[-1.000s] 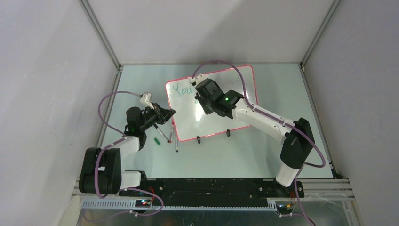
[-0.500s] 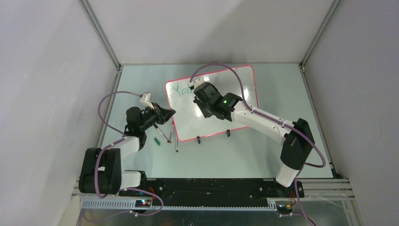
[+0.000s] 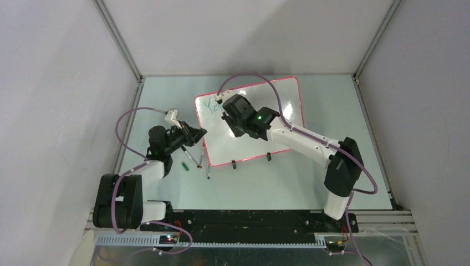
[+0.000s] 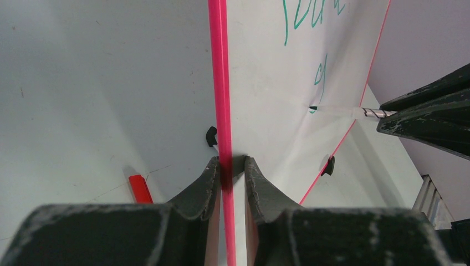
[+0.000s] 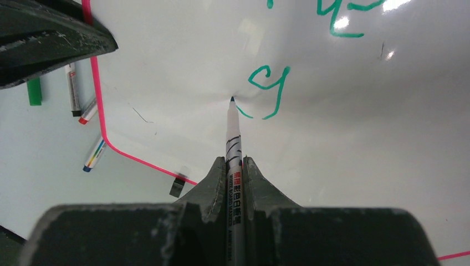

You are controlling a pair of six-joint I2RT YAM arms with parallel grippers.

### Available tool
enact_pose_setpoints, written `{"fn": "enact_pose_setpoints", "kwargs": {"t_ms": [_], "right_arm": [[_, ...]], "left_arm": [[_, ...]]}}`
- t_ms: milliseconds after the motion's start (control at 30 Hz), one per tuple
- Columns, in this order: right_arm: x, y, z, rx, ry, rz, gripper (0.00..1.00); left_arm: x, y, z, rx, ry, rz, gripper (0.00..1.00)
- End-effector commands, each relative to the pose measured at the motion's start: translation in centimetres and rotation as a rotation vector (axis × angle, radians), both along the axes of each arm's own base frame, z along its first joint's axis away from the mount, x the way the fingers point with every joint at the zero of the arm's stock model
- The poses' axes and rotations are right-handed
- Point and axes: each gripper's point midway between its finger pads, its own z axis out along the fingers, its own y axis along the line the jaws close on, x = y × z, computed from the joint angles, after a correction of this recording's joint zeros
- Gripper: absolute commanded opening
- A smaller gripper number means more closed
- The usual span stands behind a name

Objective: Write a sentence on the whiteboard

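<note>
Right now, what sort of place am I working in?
Most likely a lab robot test cell, not a home or office. Plain white panel walls on aluminium frame posts box in a pale table. The left arm and right arm are bolted to a black rail at its near edge.

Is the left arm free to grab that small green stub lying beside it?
Likely not: the left gripper is shut on the red-pink rim of the glossy white whiteboard. The green stub lies close, but that grip must let go first.

White-and-black arms (image 3: 302, 141), purple cables (image 3: 249, 75)
</note>
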Motion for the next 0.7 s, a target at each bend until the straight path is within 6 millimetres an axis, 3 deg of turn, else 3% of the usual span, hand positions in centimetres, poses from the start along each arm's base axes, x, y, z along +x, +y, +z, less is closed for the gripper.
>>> {"fn": "enact_pose_setpoints", "kwargs": {"t_ms": [0,200,467,667], "right_arm": [[0.5,0.8,2.7,0.05,-0.041,0.006,0.0],[-0.4,-0.3,6.3,0.18,-0.075,0.025,0.0],[1.2,-3.9,5.9,0.185,-0.075,-0.058,0.0],[2.3,-4.1,5.6,0.156,-0.091,-0.081,0.0]], "left_arm": [[0.2,1.6,-2.2,0.065,0.05,0.087,0.01],[0.2,1.6,-2.2,0.065,0.048,0.086,0.01],[0.2,1.6,-2.3,0.066,0.052,0.087,0.01],[0.2,1.6,-2.2,0.065,0.05,0.087,0.01]]}}
